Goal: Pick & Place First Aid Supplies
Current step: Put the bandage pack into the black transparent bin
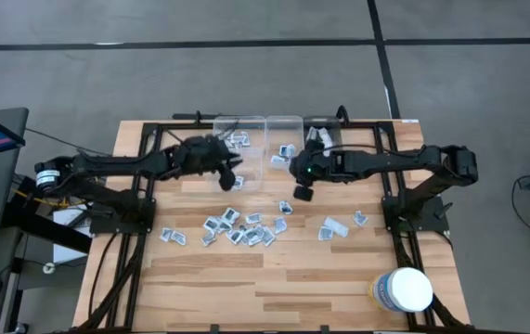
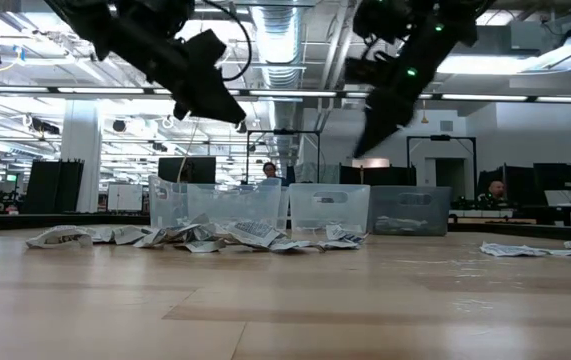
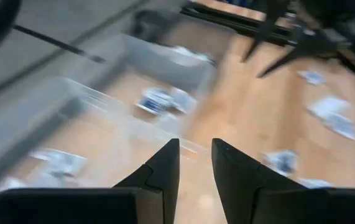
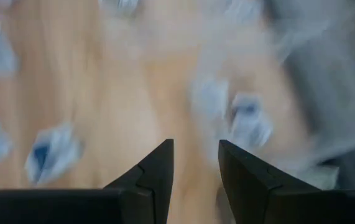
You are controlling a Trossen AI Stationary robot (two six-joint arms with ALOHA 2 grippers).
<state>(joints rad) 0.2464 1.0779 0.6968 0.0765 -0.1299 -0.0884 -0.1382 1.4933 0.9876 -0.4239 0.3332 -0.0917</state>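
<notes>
Left gripper [image 1: 229,180] spread and empty beside the clear bins [image 1: 246,148], right gripper [image 1: 303,192] likewise parted (nothing pinched); probably between picks, next descent onto scattered packets [image 1: 244,228] at six o'clock.

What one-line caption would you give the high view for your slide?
Both grippers, left and right, hover open and empty between clear bins and scattered packets on the table.

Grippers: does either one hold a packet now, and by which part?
Nothing is held. The left gripper and the right gripper both show an empty gap between their fingers.
</notes>
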